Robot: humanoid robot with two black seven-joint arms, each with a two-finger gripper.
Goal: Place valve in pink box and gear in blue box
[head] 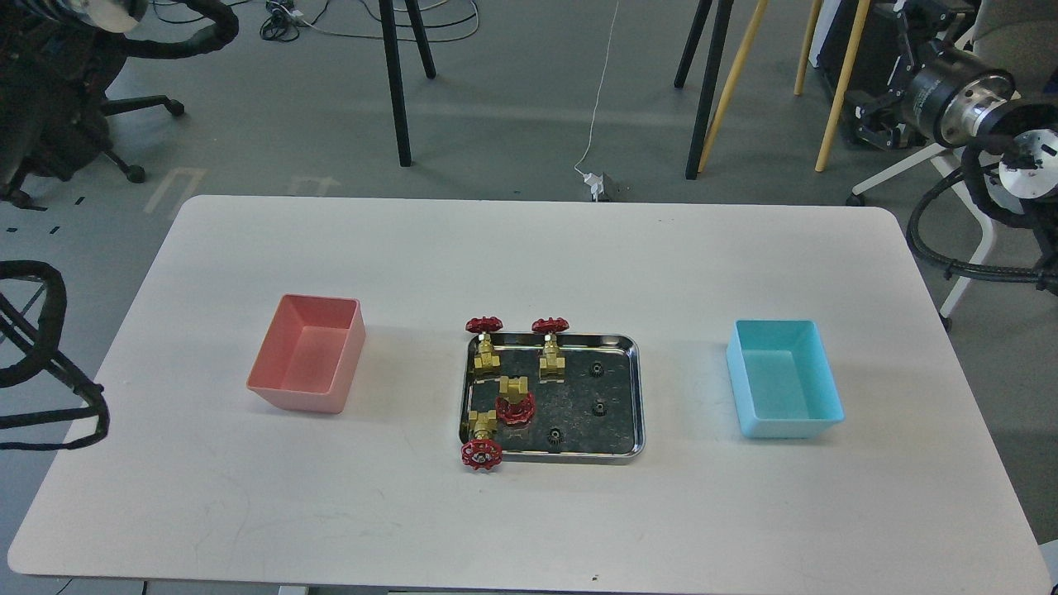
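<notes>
Several valves with red handwheels and brass bodies lie in the left half of a shiny steel tray (635, 388) at the table's middle. Two valves (483, 340) (551, 343) stand at its far edge, one valve (514, 401) lies in the centre, and one valve (482, 445) hangs over the near left corner. Three black gears (596, 369) (601, 406) (555, 436) lie in the tray's right half. The pink box (285, 388) stands empty at the left. At the right, the blue box (752, 413) is also empty. My right gripper (878, 111) is raised far off at the top right, dark and unclear. My left gripper is out of view.
The white table (529, 512) has rounded corners. Black cable loops (50, 364) hang beside its left edge, and hoses (967, 264) beside its right edge. Tripod legs (397, 91), wooden poles (835, 91) and an office chair (124, 107) stand on the floor beyond the table.
</notes>
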